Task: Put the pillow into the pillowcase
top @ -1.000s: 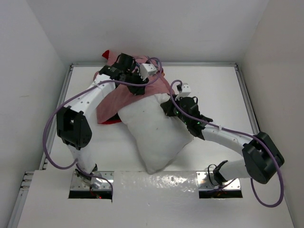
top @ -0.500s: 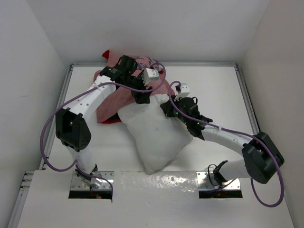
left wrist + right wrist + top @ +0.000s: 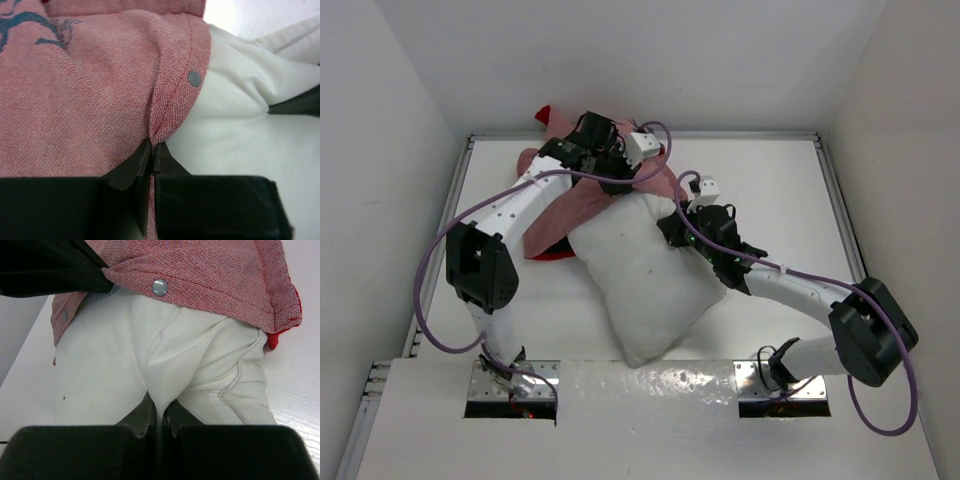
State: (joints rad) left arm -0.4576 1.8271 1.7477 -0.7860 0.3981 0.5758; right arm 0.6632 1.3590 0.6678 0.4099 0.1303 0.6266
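The plump white pillow (image 3: 645, 285) lies slantwise mid-table, its far end tucked under the faded pink-red pillowcase (image 3: 575, 205). In the left wrist view my left gripper (image 3: 152, 150) is shut on the pillowcase's hemmed opening edge (image 3: 172, 105), beside a metal snap (image 3: 194, 78), with the pillow (image 3: 240, 135) showing white to the right. From above, the left gripper (image 3: 617, 172) sits at the case's mouth. My right gripper (image 3: 159, 412) is shut on a pinch of the pillow (image 3: 125, 355); the pillowcase hem (image 3: 210, 280) with a snap (image 3: 159, 287) drapes over the pillow's far end. From above, the right gripper (image 3: 678, 222) is at the pillow's right side.
A raised rail (image 3: 835, 200) borders the white table (image 3: 770, 180) on the right and another on the left. Grey walls close in on three sides. A red corner of fabric (image 3: 544, 114) pokes past the far edge. Purple cables loop from both arms.
My left gripper shifted a little to the right and closed on the pillowcase hem. The right arm and the pillow stayed put.
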